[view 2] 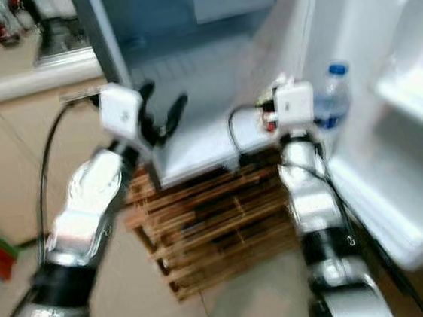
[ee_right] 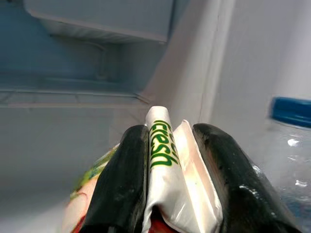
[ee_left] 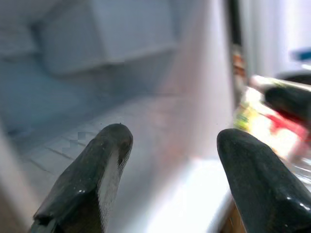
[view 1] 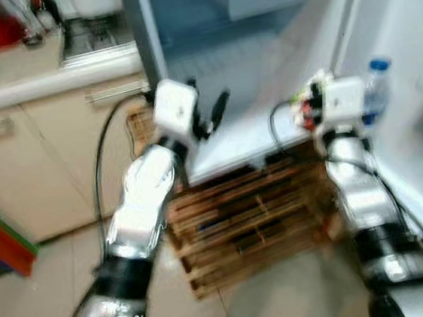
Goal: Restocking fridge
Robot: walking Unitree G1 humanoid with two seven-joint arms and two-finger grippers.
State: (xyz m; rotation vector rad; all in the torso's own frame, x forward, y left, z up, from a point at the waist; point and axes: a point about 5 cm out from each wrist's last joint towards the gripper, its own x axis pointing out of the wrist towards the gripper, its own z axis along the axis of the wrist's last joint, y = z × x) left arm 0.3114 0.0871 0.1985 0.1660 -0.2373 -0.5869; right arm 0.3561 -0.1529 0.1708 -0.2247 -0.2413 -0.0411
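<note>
The fridge stands open in front of me, its pale bottom shelf (view 1: pixel 243 136) bare. My left gripper (view 1: pixel 212 105) hovers open at the shelf's front left edge with nothing between its fingers (ee_left: pixel 92 179). My right gripper (ee_right: pixel 170 133) is shut on a colourful plastic packet with green "fresh" lettering, held at the shelf's right front corner (view 1: pixel 308 107). A clear water bottle (view 1: pixel 375 92) with a blue cap stands in the door shelf just right of that gripper.
The open fridge door (view 1: pixel 420 129) with white shelves rises on the right. A wooden slatted pallet (view 1: pixel 248 215) lies under the fridge. Beige cabinets (view 1: pixel 38 161) and a counter run along the left. A red object (view 1: pixel 5 244) sits low at left.
</note>
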